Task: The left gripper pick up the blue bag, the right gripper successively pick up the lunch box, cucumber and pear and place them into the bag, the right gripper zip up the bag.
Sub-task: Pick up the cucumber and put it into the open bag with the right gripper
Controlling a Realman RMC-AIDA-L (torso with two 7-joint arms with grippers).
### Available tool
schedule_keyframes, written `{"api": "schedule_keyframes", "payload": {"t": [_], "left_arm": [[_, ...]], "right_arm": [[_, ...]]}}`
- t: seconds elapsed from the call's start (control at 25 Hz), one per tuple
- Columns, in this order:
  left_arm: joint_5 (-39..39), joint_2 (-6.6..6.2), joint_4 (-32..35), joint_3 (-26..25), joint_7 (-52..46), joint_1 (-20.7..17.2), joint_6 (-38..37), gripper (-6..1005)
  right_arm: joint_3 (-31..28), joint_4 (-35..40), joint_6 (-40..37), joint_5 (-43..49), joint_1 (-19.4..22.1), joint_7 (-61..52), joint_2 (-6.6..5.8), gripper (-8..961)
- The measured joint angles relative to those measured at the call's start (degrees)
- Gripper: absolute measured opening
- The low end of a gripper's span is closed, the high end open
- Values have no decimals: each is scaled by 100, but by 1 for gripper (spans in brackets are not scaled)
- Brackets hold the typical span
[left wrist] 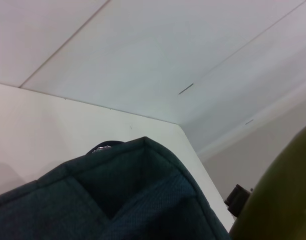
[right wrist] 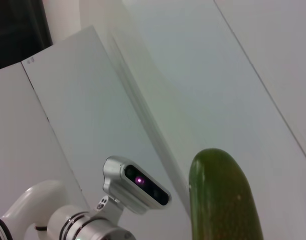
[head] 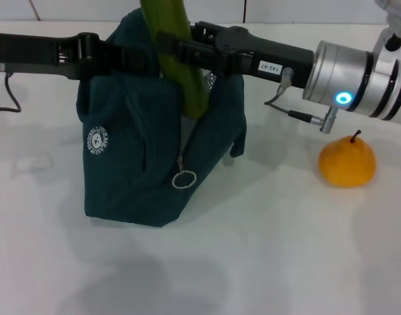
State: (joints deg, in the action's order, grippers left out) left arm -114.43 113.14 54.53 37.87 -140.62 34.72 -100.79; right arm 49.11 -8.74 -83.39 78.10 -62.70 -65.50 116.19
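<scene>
Nearest the head camera, the blue bag (head: 144, 164) stands on the counter (head: 266, 249), its top rim gripped by the left tool (head: 125, 58). Reaching in level from the right, the right tool (head: 177, 47) holds the cucumber (head: 180, 62) upright, half inside; it likely needs lowering, then release. Apart on the counter sits the pear (head: 346, 161), probably next. From the left wrist, bag fabric (left wrist: 117, 200) and cucumber (left wrist: 283, 200) show. From the right wrist, the cucumber's tip (right wrist: 223, 200) shows.

We see the long green cucumber (head: 180, 59) standing upright in the mouth of the dark teal fabric lunch bag (head: 131, 170); the squat orange-yellow pear (head: 347, 161) sits well to its right on the white table (head: 266, 256).
</scene>
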Motion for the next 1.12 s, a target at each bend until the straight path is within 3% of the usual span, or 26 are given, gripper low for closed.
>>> {"api": "schedule_keyframes", "payload": {"t": [0.24, 0.44, 0.88, 1.12], "left_arm": [[1, -6, -4, 0, 0, -19, 8, 60], [0, -6, -4, 1, -1, -27, 10, 60], [1, -10, 4, 1, -1, -70, -1, 61], [1, -12, 5, 1, 8, -71, -15, 61]], "right_arm": [[-2029, -231, 395, 1980, 37, 206, 0, 596], [-3013, -289, 602, 2931, 199, 323, 0, 596], [-3283, -191, 299, 3171, 489, 407, 1, 597], [-3293, -159, 232, 3148, 505, 419, 0, 679]]}}
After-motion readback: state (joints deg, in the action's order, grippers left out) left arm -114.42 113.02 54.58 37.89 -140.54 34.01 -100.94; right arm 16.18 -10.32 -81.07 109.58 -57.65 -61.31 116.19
